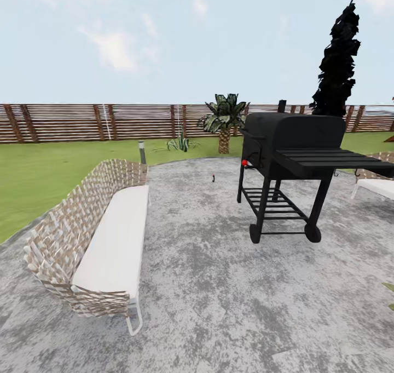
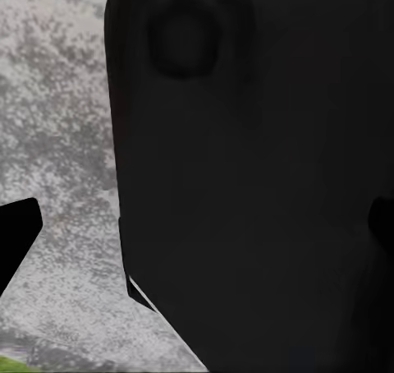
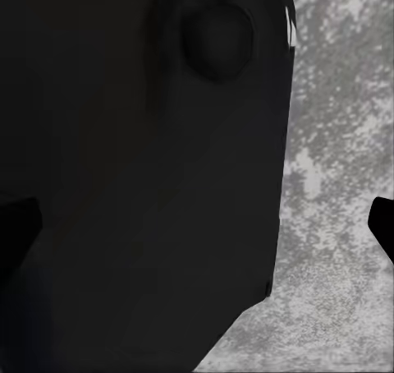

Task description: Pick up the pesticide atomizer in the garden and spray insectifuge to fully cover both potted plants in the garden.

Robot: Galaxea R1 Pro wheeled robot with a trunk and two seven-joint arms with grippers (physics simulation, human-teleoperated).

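Nearest the head camera, mottled grey paving of the round patio (image 1: 219,285) fills the foreground, and on it at the left stands a woven wicker bench (image 1: 90,241) with a long white cushion (image 1: 117,236). Right of centre a black barbecue smoker (image 1: 293,154) rests on two wheels, with a side shelf, a slatted rack below and a red spot on its left end. Between bench and smoker, farther back on the paving, lies a tiny dark object with a red tip (image 1: 213,178), too small to identify with certainty. A short grey lamp post (image 1: 142,151) stands at the patio edge. Beyond, on the green lawn (image 1: 49,170), a narrow spiky potted plant (image 1: 181,142) sits just left of a small palm (image 1: 224,122), both before the brown slatted fence (image 1: 82,122); a dark cypress (image 1: 336,61) rises behind the smoker. A second wicker seat (image 1: 377,178) shows at the right edge. From the left wrist view, a large dark body part of the robot (image 2: 254,176) blocks most of the frame, with grey paving beside it; a dark fingertip (image 2: 15,241) shows at one edge, and I cannot tell how far the pincer is open. From the right wrist view, the same kind of dark body (image 3: 139,168) covers much of the paving, a dark fingertip (image 3: 382,225) shows at the edge, and its opening cannot be judged either.
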